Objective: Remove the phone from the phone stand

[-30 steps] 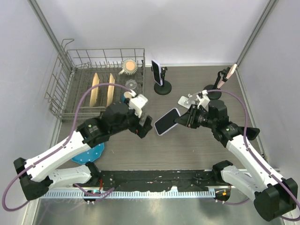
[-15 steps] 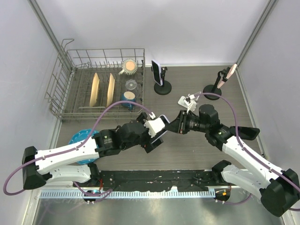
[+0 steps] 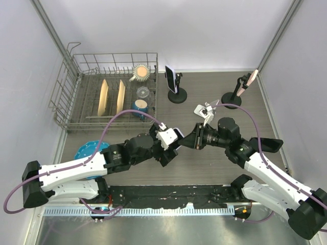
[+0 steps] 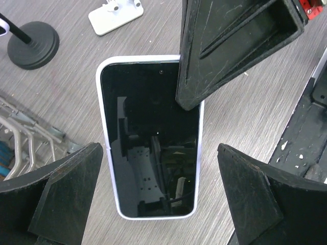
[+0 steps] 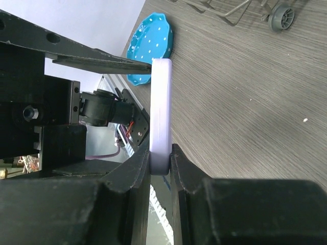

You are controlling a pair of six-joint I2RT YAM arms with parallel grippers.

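Mid-table, aloft: phone (image 4: 150,138), long axis 12-to-6 in left wrist view. Right gripper (image 5: 160,162) clenched on its 1 o'clock edge; left gripper (image 4: 159,184) released, fingers (image 4: 61,194) straddling at 9 and 3.

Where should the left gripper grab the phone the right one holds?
Across its two long edges, on the free half of the phone, coming square onto the screen. The right gripper pinches the far end, and the open left gripper straddles those edges.
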